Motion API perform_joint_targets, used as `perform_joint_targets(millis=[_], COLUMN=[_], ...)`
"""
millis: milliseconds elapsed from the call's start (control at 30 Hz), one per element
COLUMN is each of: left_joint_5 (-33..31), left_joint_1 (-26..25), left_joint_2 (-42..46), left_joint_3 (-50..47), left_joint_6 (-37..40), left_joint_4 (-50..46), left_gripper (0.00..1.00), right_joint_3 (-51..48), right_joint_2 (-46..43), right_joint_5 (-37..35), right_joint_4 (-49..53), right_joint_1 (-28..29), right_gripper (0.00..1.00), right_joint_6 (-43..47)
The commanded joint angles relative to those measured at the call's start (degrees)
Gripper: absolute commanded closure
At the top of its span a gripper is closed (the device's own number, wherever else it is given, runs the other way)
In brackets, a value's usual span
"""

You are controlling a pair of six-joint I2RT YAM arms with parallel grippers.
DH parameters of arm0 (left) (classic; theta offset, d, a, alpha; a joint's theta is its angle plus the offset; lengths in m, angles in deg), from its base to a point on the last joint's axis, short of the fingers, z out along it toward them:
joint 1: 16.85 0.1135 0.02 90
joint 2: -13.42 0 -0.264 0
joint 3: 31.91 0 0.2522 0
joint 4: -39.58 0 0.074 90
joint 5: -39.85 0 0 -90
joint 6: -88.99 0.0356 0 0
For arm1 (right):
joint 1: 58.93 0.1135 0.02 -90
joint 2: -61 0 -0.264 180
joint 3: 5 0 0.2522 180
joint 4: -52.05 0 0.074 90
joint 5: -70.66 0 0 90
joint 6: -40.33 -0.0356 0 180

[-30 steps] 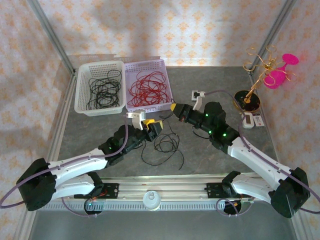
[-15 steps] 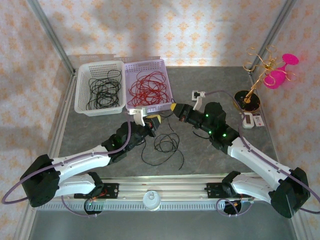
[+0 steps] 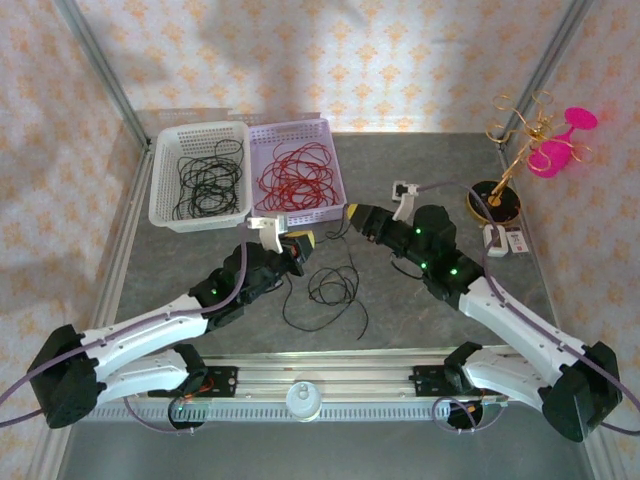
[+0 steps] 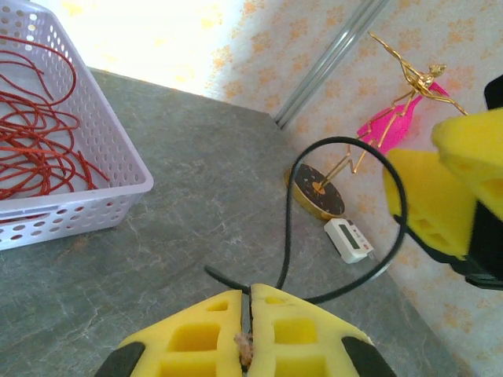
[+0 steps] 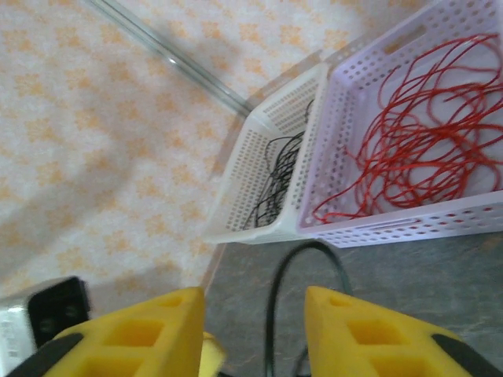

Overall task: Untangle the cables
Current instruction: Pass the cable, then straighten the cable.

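A white basket (image 3: 200, 127) in the far-left corner of the desk (image 3: 420, 160) holds a heap of black cables (image 3: 208, 178). Touching its right side, a lilac basket (image 3: 290, 126) holds red cables (image 3: 295, 175). Just nearer than the baskets, the left pincer (image 3: 300, 243) has its yellow pads pressed together on a loose black cable (image 3: 332, 288), whose loops lie mid-desk. The right pincer (image 3: 352, 214) stands with its pads apart, and a bend of that cable rises between them. A gold wire stand (image 3: 512, 160) sits near the far-right corner.
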Motion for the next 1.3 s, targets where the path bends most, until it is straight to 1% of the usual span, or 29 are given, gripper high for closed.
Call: perform_joint_targets(millis=[0,100,167,300,400,467,533,633,733,800,900,1000,1067,1167,1200,1267], left_joint_5=[-1.0,0.1,1.4,2.1,2.2,2.6,3.2,4.0,4.6,4.8,5.1,5.2,5.3,5.4,5.5,5.9], left_joint_1=[-0.3,-0.3,-0.3,-0.3,-0.3,-0.3,-0.3,-0.3,-0.3,-0.4,-0.4,-0.4,-0.4,-0.4,-0.4,-0.4], left_joint_2=[1.8,2.3,2.2,1.6,1.2,1.0,1.1,1.4,1.9,2.3,2.9,3.5,3.8,3.6,3.5,3.5], left_joint_3=[4.0,6.0,7.4,10.7,13.2,14.5,15.2,15.7,15.9,15.9,15.6,15.2,15.3,15.8,15.9,16.3], left_joint_6=[2.0,2.0,2.2,3.2,4.4,4.6,4.6,4.5,4.4,4.4,4.1,3.7,3.8,4.1,4.1,4.2], left_joint_4=[-7.2,-9.2,-9.4,-10.6,-12.3,-13.2,-13.3,-13.5,-14.0,-14.4,-14.3,-14.0,-14.0,-14.6,-14.7,-14.9], left_gripper=[1.00,1.00,1.00,1.00,1.00,1.00,1.00,1.00,1.00,1.00,1.00,1.00,1.00,1.00,1.00,1.00], right_joint_3=[-3.0,-5.0,-6.7,-12.7,-18.0,-21.2,-22.3,-21.1,-18.0,-16.6,-15.0,-14.2,-14.1,-14.4,-14.3,-13.7], right_joint_2=[-3.4,-5.7,-7.5,-10.3,-10.8,-9.5,-7.1,-1.5,3.4,5.4,7.7,9.9,11.8,13.5,13.9,14.4], right_joint_5=[-1.2,-0.6,1.0,3.4,6.6,8.0,9.5,15.3,21.5,21.5,17.9,15.6,16.7,20.3,20.4,18.6], right_joint_4=[2.3,4.0,4.1,0.8,-5.8,-12.9,-18.4,-24.5,-26.4,-25.5,-22.4,-21.3,-22.3,-25.0,-25.2,-23.5], right_joint_1=[-1.8,-2.1,-2.0,-2.1,-2.1,-2.1,-2.1,-2.1,-2.0,-2.0,-2.1,-2.0,-2.0,-2.0,-2.0,-2.0], right_gripper=[0.54,0.46,0.44,0.45,0.46,0.45,0.43,0.41,0.41,0.42,0.47,0.59,0.64,0.64,0.67,0.79], right_joint_6=[2.3,5.5,9.0,14.6,15.6,14.2,13.0,12.2,12.6,13.4,15.4,15.7,15.3,15.0,15.1,16.3])
